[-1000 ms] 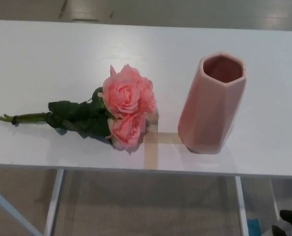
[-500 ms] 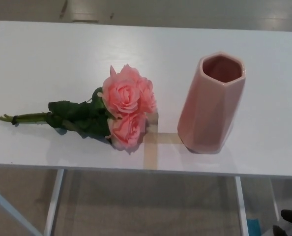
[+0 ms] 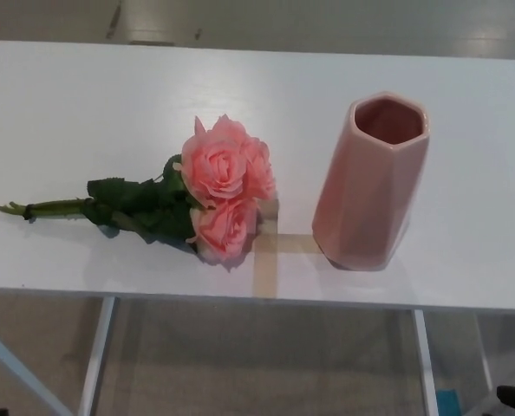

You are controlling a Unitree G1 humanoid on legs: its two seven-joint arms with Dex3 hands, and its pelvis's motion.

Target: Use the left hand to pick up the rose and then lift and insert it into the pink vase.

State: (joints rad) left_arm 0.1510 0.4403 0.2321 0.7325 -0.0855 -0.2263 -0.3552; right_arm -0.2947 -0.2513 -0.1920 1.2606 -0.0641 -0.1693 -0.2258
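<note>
White table [image 3: 67,104] is holding the rose [image 3: 223,186] beside the pink vase [image 3: 372,182]; a fingertip of the right hand's showing. You're risking tipping that vase if blooms snag.

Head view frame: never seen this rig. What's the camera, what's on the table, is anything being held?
The picture comes from a camera on the head of a humanoid robot, looking down at its work surface, a white table. The robot has two arms with black three-fingered hands; neither hand clearly shows here, with just a black fingertip of the right hand at the bottom right corner. Nothing is held.

On the table lies a bunch of pink roses on its side, blooms toward the middle, green stems pointing to the robot's left. To its right stands an upright pink faceted vase, apart from the flowers and with nothing visible in its mouth. Tan tape strips mark the tabletop between them, near the front edge. The roses are not yet picked up.
</note>
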